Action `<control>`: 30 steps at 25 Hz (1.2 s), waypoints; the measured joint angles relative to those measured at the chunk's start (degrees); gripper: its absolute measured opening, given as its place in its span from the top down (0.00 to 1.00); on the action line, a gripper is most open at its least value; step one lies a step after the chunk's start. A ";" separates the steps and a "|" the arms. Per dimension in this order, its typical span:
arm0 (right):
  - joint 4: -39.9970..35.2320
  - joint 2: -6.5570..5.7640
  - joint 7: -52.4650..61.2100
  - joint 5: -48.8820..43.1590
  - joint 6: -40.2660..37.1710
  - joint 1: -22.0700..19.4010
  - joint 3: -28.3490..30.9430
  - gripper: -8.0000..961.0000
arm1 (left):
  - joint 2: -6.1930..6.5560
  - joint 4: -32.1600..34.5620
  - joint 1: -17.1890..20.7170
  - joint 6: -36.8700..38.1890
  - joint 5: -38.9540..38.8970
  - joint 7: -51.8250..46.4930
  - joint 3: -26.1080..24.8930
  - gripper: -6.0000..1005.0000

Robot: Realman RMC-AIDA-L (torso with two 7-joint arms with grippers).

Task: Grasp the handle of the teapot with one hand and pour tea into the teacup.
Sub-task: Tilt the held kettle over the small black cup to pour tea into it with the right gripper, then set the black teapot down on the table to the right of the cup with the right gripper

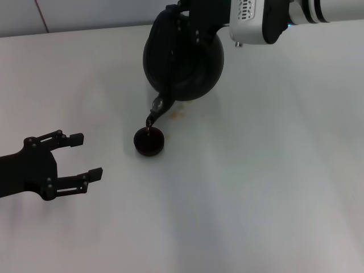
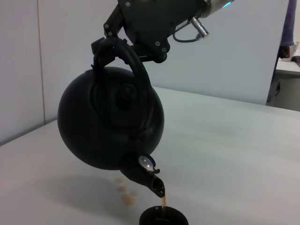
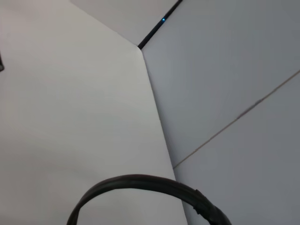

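Teapot (image 1: 183,60) handle (image 2: 133,61) in right pincer (image 1: 181,20)

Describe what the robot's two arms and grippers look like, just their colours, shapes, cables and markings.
The left gripper is matte black with two slim, linked fingers ending in small blocky tips, on a black arm with no label showing. The right gripper is also black, studded with small screws, on a white and silver arm section with a slotted white housing, a teal light, and a short grey cable with a metal plug.
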 joint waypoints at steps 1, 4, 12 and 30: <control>0.20 0.01 0.12 0.71 0.18 -0.27 0.01 0.90 | 0.00 0.00 0.00 0.00 0.00 0.00 0.00 0.16; 0.93 0.02 0.12 3.88 0.42 -1.30 0.04 0.90 | -0.07 0.00 0.05 -0.03 0.00 0.02 -0.09 0.16; 2.53 0.07 0.12 11.64 0.74 -5.15 0.32 0.90 | -0.27 0.29 0.20 -0.62 0.00 0.06 0.05 0.16; 10.17 -0.12 0.10 38.69 6.81 -14.38 1.67 0.90 | -0.32 0.48 -0.44 -0.56 0.00 0.08 -0.18 0.16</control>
